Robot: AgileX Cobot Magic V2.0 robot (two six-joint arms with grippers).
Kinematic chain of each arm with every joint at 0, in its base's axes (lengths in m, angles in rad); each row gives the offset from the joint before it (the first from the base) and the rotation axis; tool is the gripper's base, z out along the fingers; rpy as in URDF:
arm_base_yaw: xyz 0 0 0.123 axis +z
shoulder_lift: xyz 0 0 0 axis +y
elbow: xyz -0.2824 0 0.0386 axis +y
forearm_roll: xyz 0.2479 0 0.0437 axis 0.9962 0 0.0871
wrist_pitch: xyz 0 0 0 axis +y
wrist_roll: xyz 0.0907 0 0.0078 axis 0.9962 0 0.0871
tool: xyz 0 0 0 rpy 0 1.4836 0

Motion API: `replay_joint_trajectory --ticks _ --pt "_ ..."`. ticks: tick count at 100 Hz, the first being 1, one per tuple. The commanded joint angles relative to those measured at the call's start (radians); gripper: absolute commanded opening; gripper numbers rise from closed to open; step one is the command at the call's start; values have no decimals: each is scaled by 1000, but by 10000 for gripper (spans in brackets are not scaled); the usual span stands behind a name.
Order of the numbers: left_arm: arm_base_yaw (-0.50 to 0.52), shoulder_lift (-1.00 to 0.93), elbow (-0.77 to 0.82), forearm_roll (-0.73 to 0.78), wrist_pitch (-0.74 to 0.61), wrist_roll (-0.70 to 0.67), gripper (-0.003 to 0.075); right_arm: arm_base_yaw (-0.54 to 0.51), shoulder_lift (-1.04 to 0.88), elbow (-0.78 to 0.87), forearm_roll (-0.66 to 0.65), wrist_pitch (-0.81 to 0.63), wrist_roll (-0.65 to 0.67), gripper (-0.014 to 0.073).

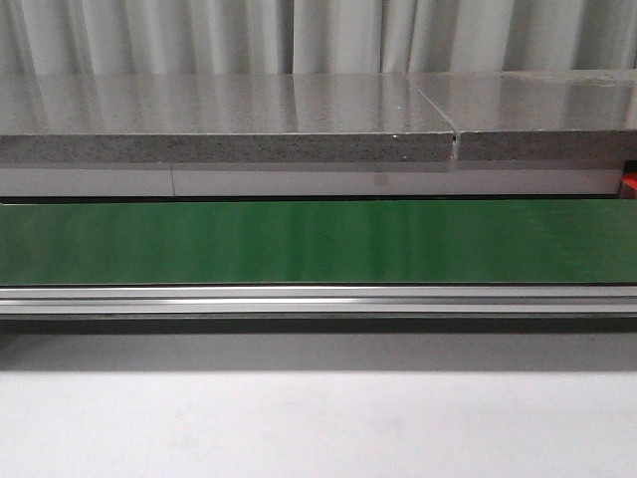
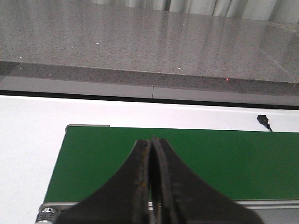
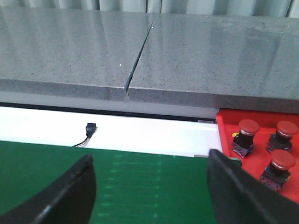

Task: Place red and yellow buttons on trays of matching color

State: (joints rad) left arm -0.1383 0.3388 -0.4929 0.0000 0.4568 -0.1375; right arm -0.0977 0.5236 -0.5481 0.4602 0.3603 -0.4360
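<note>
A green conveyor belt (image 1: 318, 242) is being shown running across the front view, with an aluminium rail (image 1: 318, 301) along its near edge and a grey speckled stone ledge (image 1: 229, 119) behind it. Neither arm is being seen in that view.

The left gripper (image 2: 151, 154) is being held over the left end of the belt, its jaws pressed together with nothing between them. A small black connector (image 2: 264, 122) is being seen on the white worktop (image 2: 28, 140) just beyond the belt's far edge.

The right gripper (image 3: 149, 172) is being held over the belt near its right end, its jaws spread wide apart and gripping nothing. A red tray (image 3: 275, 122) is lying just beyond the belt's right end, against the stone ledge. Three red buttons are standing upright in it: one (image 3: 246, 135) nearest the tray's left wall, one (image 3: 282, 136) beside it, and one (image 3: 278, 169) nearer the gripper. No yellow buttons or yellow tray are being shown.
</note>
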Motion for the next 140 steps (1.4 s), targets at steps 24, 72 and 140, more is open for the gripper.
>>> replay_joint_trajectory --ticks 24,72,140 --pt "-6 7 -29 -9 -73 -2 -19 1 -133 34 12 -9 -12 34" --pt "-6 7 -29 -9 -73 -2 -19 1 -132 34 12 -9 -11 -67" --pt "-6 7 -29 -9 -73 -2 -19 24 -129 34 12 -14 -10 -67"
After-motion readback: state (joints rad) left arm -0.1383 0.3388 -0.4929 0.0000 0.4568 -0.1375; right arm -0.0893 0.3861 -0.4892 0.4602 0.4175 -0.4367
